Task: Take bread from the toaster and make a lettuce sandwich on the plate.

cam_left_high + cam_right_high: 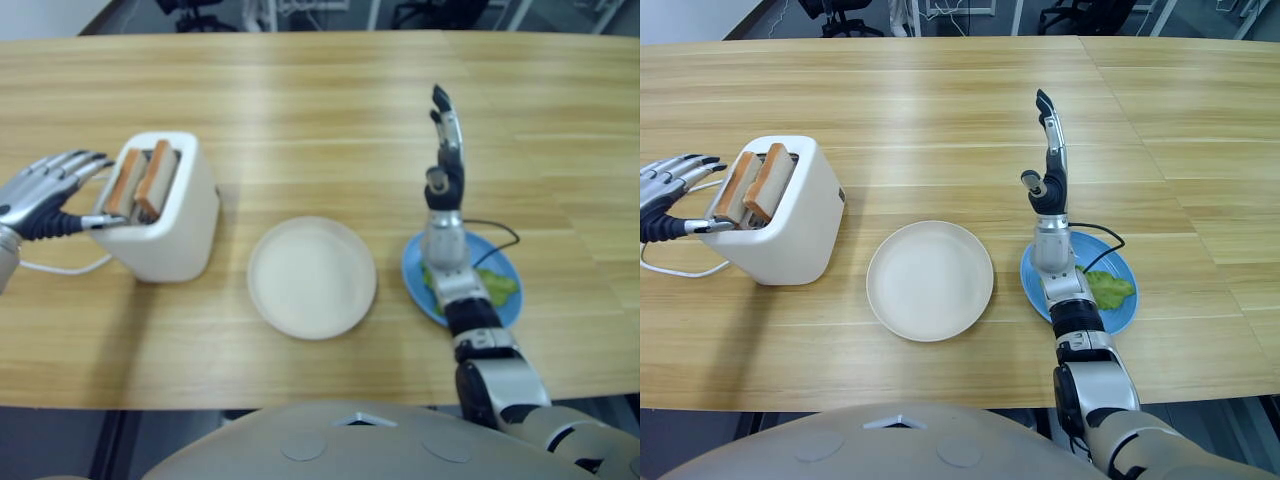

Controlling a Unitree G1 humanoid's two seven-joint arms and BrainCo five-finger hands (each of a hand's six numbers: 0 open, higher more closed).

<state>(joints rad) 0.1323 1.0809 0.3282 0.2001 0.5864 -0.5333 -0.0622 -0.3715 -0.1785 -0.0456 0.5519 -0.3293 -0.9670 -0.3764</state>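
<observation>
left hand [40,195]: at the left of the toaster [175,235], fingers spread and uncurled, grasping nothing; thumb stretched right toward the toaster's upper left edge, contact too close to call
right hand [1050,150]: held upright over the blue plate [1118,318], fingers straight and pointing far, released, nothing in it; forearm crossing the plate's near left part
step in hand: judged to be the reach for a first slice, nothing lifted yet
bread slices [145,180]: two, standing on edge in the toaster's slots, tops proud of the slots, the left one nearest the left hand
doing it well: come over the top rather than in from the side; pinch the nearer slice across its flat faces by the exposed top; draw straight up until clear of the slot; only then carry right to the cream plate [310,280]
risk: likely a light toaster, so a sideways push from the thumb could slide or tip it
white cord [60,268]: trailing from the toaster toward the near left
cream plate: bare, near centre of the table [300,100], between toaster and blue plate, apart from both
lettuce leaf [1108,290]: on the right part of the blue plate, just right of the forearm
black cable [500,232]: curling by the blue plate's far rim
</observation>
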